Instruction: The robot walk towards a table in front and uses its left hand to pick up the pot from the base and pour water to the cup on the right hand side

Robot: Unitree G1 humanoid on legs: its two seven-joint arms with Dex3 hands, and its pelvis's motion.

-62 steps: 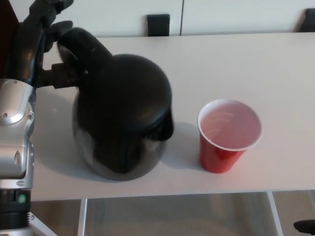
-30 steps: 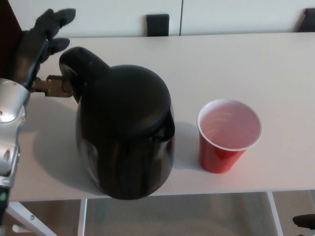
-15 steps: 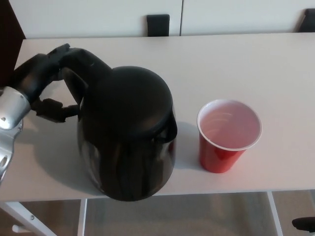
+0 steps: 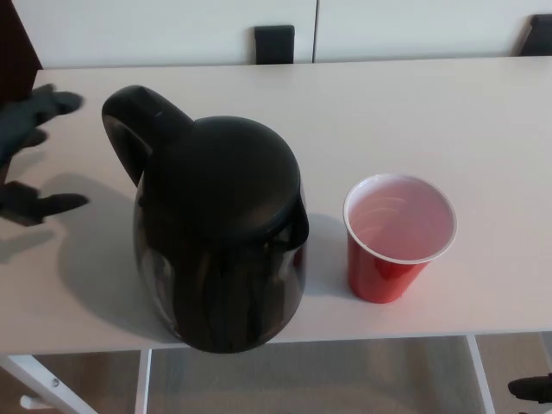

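While the pot point(image 4: 220, 233) stands on the worktop point(image 4: 431, 103), left hand point(image 4: 26, 155) at nine o'clock is released, cup point(image 4: 398, 237) at three.

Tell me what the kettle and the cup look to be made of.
Kettle: probably glossy black plastic; its side shows streaky reflections, its lid looks duller. Cup: likely thin disposable plastic, red outside, pale inside, with a rolled white rim.

Pot point(image 4: 220, 233) beside cup point(image 4: 395, 241) (apart)
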